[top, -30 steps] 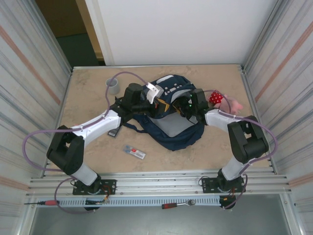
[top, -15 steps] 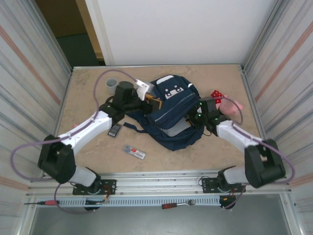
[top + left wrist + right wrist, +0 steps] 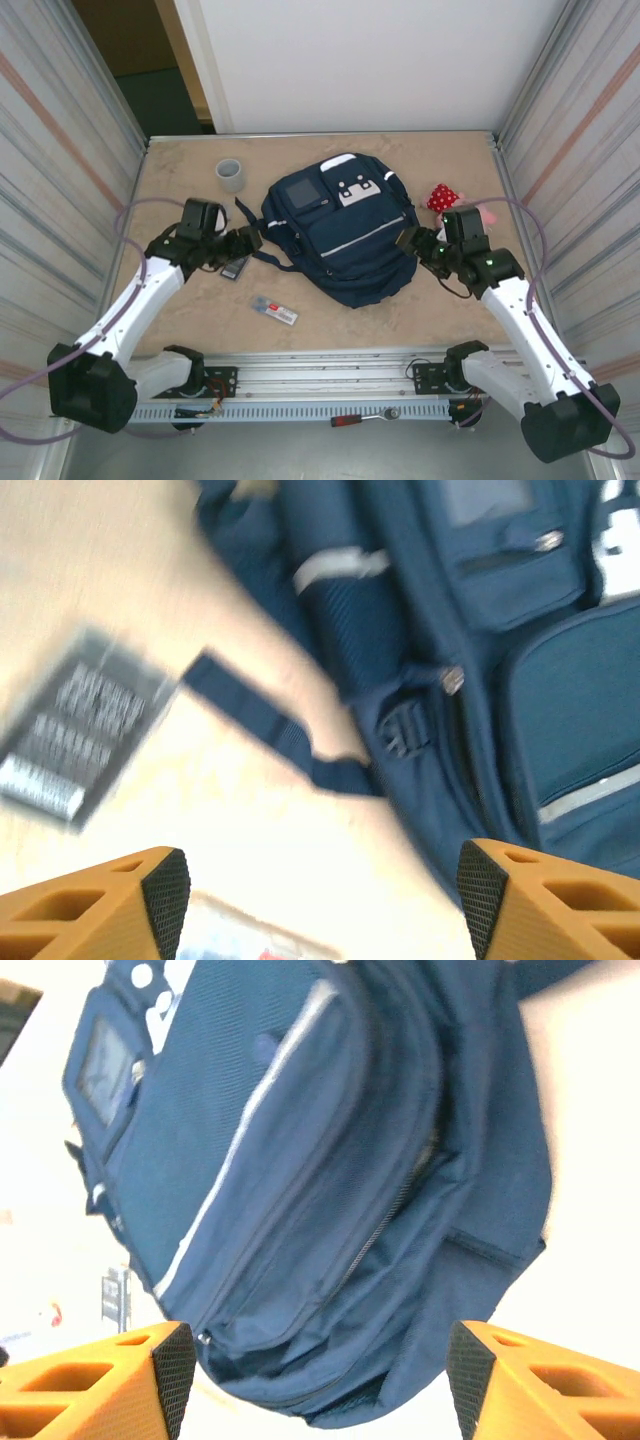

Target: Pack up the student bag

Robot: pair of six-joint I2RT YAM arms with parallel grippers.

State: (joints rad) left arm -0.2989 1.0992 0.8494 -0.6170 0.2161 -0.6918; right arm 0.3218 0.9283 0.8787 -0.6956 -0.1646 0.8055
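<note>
The student bag (image 3: pixel 340 235) lies flat in the middle of the table, front side up, with white patches near its top and a thin reflective stripe. My left gripper (image 3: pixel 250 240) hovers open just off the bag's left edge, above a loose dark strap (image 3: pixel 290 742); its fingers (image 3: pixel 160 890) have nothing between them. In the left wrist view the bag (image 3: pixel 480 630) is blurred. My right gripper (image 3: pixel 410 241) stands open beside the bag's right edge. From the right wrist the bag (image 3: pixel 300 1180) lies ahead of the spread fingertips (image 3: pixel 172 1362), untouched.
A grey cup (image 3: pixel 231 176) stands at the back left. A dark flat device (image 3: pixel 235 267) and a small white packet (image 3: pixel 274 311) lie left of the bag. A red dotted item (image 3: pixel 441 197) and a pink toy (image 3: pixel 486 214) sit at the right. Striped curtains close both sides.
Both grippers opened, let go of the bag and drew back to its sides. The bag dropped flat with its front up.
</note>
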